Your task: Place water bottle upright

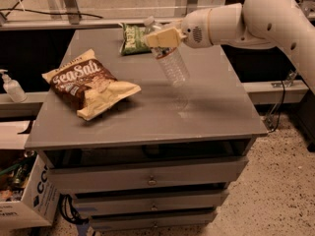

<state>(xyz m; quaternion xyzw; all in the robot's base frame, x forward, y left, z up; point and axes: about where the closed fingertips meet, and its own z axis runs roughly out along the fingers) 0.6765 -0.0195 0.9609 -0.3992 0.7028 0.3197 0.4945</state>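
Observation:
The water bottle (173, 67) is a small clear ribbed plastic bottle. It hangs tilted in the air above the middle of the grey cabinet top (216, 107), cap end up and to the left, base down and to the right. My gripper (160, 37) comes in from the right on a white arm and is shut on the bottle's upper part near the neck. The bottle's base is a little above the surface, with its shadow below it.
A brown Sea Salt chip bag (88, 84) lies on the left of the top. A green chip bag (133, 37) lies at the back, behind the gripper. A white pump dispenser (11, 86) stands on a ledge at the far left. A cardboard box (24, 200) sits on the floor lower left.

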